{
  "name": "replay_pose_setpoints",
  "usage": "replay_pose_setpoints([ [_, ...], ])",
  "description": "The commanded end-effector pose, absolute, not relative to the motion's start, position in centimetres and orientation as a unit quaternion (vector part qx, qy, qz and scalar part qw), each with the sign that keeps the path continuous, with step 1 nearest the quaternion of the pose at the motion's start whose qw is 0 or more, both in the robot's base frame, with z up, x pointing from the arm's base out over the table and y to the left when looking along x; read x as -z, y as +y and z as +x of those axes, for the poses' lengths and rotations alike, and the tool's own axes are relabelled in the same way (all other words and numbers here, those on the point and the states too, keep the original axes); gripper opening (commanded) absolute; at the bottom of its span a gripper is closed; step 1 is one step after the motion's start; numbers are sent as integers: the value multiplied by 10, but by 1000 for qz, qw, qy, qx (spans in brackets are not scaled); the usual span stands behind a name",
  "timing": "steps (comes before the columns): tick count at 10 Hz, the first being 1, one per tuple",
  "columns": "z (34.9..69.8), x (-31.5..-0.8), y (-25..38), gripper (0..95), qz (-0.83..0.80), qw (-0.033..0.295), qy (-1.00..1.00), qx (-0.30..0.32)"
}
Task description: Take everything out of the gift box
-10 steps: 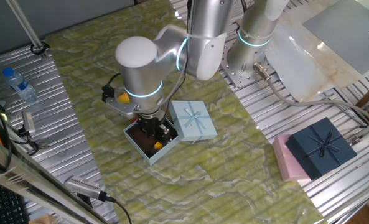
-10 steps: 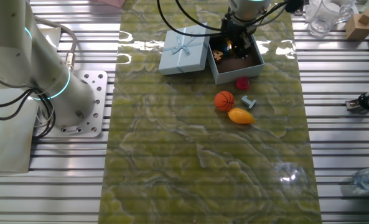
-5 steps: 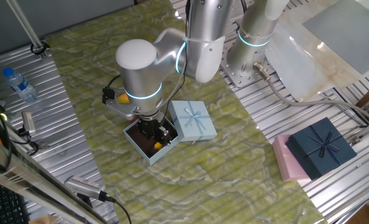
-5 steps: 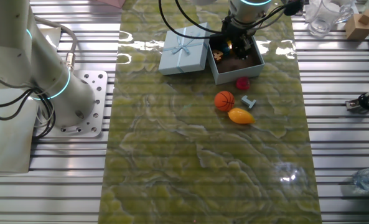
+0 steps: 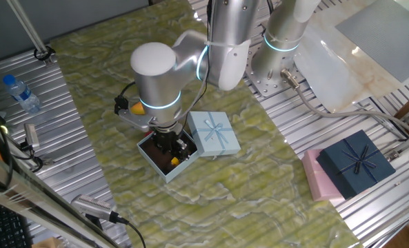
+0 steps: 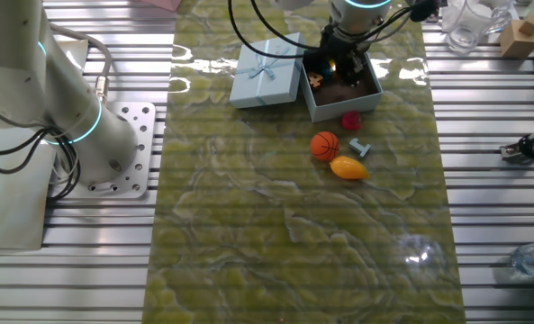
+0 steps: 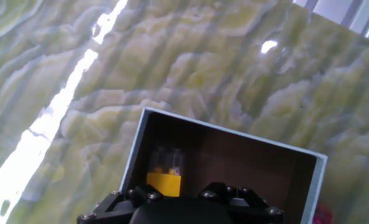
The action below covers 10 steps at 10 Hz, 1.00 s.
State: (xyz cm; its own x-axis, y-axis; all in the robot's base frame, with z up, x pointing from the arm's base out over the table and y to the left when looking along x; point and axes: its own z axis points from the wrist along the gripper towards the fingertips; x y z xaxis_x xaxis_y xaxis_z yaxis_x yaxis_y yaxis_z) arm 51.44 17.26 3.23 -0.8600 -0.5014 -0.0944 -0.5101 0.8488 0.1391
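Observation:
The pale-blue gift box [image 5: 165,173] [image 6: 337,107] stands open on the green mat, its ribboned lid [image 5: 214,133] [image 6: 267,72] beside it. My gripper [image 5: 168,146] [image 6: 337,65] reaches down into the box. In the hand view the box rim [image 7: 234,134] frames the dark brown inside, and a yellow block [image 7: 165,178] lies just ahead of the gripper [image 7: 179,202]; the fingertips do not show. An orange bit [image 6: 316,80] also lies inside. On the mat outside are a magenta piece [image 6: 351,120], an orange basketball [image 6: 325,146], a mango-like fruit [image 6: 348,167] and a small grey-blue piece [image 6: 360,147].
A dark navy box with a bow [image 5: 356,162] sits on a pink box [image 5: 316,178] at the right. A water bottle [image 5: 21,93] lies on the slatted table at the left. My own base [image 6: 59,117] stands beside the mat.
The arm's elbow has shifted very slightly to the right. The gripper stays down in the gift box, and the toys on the mat have not moved.

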Motion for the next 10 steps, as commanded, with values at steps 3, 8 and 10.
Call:
replay_pose_setpoints([
  [3, 516, -33, 174, 570, -261, 25, 958, -112],
  [8, 515, -33, 175, 570, -265, 30, 951, -155],
  [10, 515, -33, 175, 570, -266, 31, 950, -162],
])
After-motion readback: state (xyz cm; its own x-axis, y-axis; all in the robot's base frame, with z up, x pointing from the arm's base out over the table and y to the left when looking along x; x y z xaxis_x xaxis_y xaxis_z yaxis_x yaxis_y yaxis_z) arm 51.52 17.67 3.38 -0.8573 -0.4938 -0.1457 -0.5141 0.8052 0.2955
